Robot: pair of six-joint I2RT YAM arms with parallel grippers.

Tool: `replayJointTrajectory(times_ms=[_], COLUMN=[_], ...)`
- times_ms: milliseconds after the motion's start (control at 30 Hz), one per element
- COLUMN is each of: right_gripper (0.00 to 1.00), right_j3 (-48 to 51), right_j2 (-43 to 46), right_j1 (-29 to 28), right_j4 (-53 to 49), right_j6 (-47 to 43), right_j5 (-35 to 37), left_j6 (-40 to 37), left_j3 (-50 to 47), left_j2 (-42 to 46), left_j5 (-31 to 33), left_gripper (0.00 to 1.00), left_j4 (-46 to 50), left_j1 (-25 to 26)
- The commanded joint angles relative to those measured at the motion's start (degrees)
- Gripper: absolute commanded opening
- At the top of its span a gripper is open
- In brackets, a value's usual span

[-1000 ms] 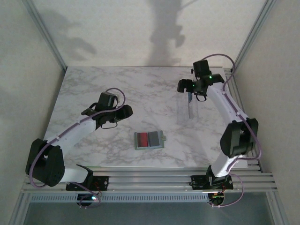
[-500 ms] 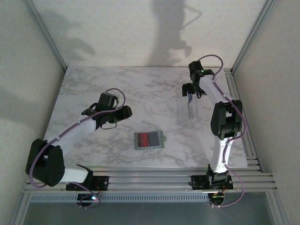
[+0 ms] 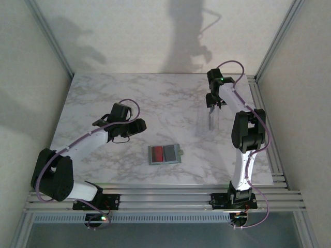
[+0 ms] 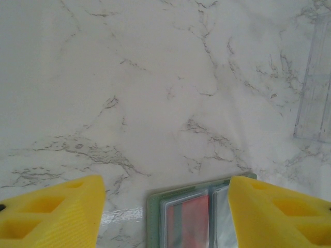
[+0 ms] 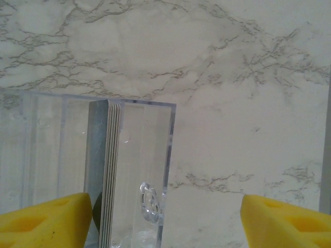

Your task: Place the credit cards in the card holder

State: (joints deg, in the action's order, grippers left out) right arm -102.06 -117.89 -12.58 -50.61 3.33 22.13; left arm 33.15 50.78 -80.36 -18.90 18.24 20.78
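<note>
Card holder (image 3: 165,154) lies open at front-centre of the counter (image 3: 103,93), red card (image 3: 156,153) in a pocket.
Credit cards (image 5: 109,170) stand edge-on in clear acrylic box (image 5: 150,155); faces hidden, bottoms cut off. Right end effector (image 5: 165,206) wide, straddling box from above. Left end effector (image 4: 165,199) wide, empty, near holder.

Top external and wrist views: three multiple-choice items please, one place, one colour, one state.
1. The card holder lies: A) at the table's far left corner B) mid-table, toward the near edge C) against the back wall.
2. Its left half shows: A) red B) yellow C) purple.
3. The credit cards in the clear stand: A) lie fanned flat B) stand on edge, stacked C) are scattered.
Key: B, it sits centred by the near edge; A, red beside grey; B, edges upright in the right wrist view.
</note>
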Motion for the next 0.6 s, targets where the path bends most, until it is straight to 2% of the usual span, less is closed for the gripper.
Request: replayJointTrajectory(times_ms=[0, 267, 567], right_gripper=[0.70, 0.59, 0.37], right_j3=[-0.33, -0.59, -1.47], right_j2=[1.42, 1.60, 1.04], right_j1=[-0.61, -0.79, -1.28], right_j4=[-0.57, -0.88, -1.77], right_j6=[-0.50, -0.89, -1.05], right_j5=[3.21, 5.03, 5.20], left_j6=[-0.80, -0.80, -1.07], left_j3=[-1.03, -2.69, -3.50], left_j2=[0.46, 2.26, 2.13], left_j5=[-1.74, -3.12, -4.23], left_gripper=[0.63, 0.63, 0.62], left_j4=[-0.68, -1.71, -2.24], left_j1=[-0.54, -0.55, -0.47])
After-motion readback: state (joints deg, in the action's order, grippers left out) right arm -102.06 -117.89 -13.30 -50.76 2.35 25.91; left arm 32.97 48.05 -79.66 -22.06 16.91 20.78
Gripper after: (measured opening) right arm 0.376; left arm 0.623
